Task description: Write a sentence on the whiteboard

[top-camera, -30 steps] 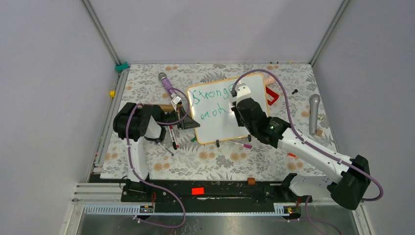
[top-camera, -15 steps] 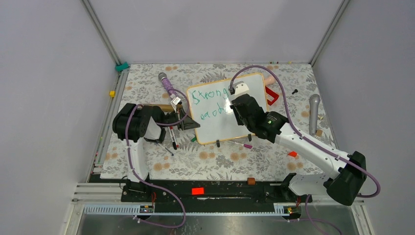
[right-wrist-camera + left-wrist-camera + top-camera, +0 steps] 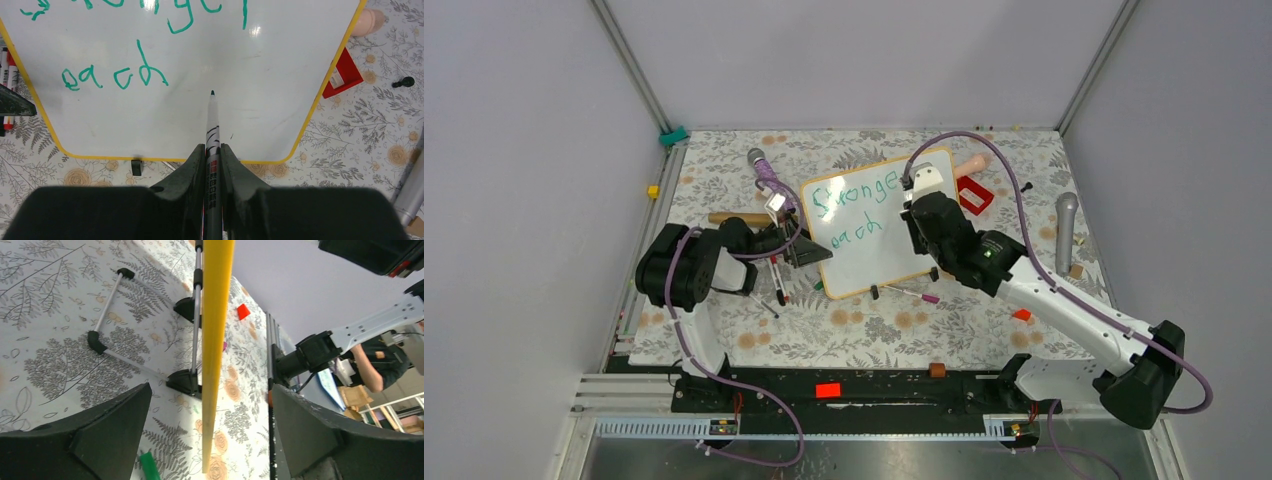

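The whiteboard [image 3: 879,258], white with a yellow-orange frame, lies tilted in the middle of the floral table. The sentence [image 3: 856,196] is in green: "Stronge" on the top line, its end hidden by the right arm, and "each" [image 3: 115,77] below. My right gripper [image 3: 213,160] is shut on a grey marker [image 3: 213,125]. Its green tip points at bare board to the right of "each". In the top view the right gripper [image 3: 914,222] hangs over the board's right half. My left gripper [image 3: 210,435] is open, its jaws standing wide on either side of the board's left edge [image 3: 215,340] without touching it.
Two markers [image 3: 779,282] lie just left of the board, and a pink-capped pen [image 3: 914,293] lies by its near edge. A purple microphone [image 3: 764,170] and a wooden stick [image 3: 736,218] lie to the left. A red piece [image 3: 974,195] and a grey microphone [image 3: 1067,228] are on the right.
The left gripper has opened and let go of the board's edge. The board has turned slightly, with its far right corner further back. The right gripper has risen a little with the marker.
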Controlling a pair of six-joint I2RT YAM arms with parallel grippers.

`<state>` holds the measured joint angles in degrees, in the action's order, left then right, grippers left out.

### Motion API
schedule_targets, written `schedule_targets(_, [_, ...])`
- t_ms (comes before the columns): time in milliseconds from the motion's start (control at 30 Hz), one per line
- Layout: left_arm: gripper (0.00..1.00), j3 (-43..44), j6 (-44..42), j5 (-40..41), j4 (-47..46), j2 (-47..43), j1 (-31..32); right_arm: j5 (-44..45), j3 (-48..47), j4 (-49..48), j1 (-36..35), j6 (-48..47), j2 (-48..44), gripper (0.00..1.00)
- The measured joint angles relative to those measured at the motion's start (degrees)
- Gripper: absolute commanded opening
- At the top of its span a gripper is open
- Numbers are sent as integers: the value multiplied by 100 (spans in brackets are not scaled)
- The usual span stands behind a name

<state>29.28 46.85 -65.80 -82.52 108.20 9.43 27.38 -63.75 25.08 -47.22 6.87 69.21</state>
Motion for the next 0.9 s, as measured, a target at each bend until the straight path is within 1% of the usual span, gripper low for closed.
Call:
schedule_targets(67, [93,74,284,-37,13,-35,-11,0,4,-2,2,7,-61,0])
schedule_targets(200, [93,7,518,-66,52,-302,-195,-2,24,-4,4,13,-234,0])
schedule_targets(333, [88,-317,601,-63,103,-761,-841,-7,70,-2,4,39,-439,0])
schedule_targets(400, [86,-533,551,-33,258,-1165,-1224,-11,72,-4,4,52,-516,0])
schedule_targets(467, [81,-684,396,76,629,-1716,-1469,-46,72,-4,4,68,-581,0])
schedule_targets(533, [78,-741,50,205,1172,-2452,-1580,-94,76,-7,4,85,-625,0])
schedule_targets(567, [78,-719,-275,343,1676,-2914,-1624,-118,83,-7,4,94,-645,0])
schedule_targets(633, [78,-511,-1285,743,3169,-3910,-1672,-168,94,-9,4,114,-671,0])
schedule_targets(667, [80,-315,-1941,953,3967,-4426,-1722,-208,98,-7,7,129,-682,0])
schedule_targets(700, [86,-177,-2406,1086,4402,-4754,-1768,-251,98,-9,7,142,-688,0])
schedule_targets(733, [87,-85,-2841,1222,4708,-5021,-1840,-302,101,-9,9,157,-697,0])
schedule_targets(767, [78,-79,-3272,1351,4872,-5217,-1950,-339,101,-9,9,177,-704,0])
schedule_targets(800, [64,-125,-3622,1421,4955,-5324,-2079,-396,101,-11,9,199,-710,0])
schedule_targets(833, [48,-188,-3893,1469,4946,-5322,-2175,-448,101,-11,11,216,-713,0])
schedule_targets(867, [26,-332,-4291,1495,4874,-5167,-2275,-483,101,-20,11,243,-713,0])
schedule_targets(900, [10,-507,-4374,1484,4629,-4863,-2343,-533,103,-28,11,256,-713,0])
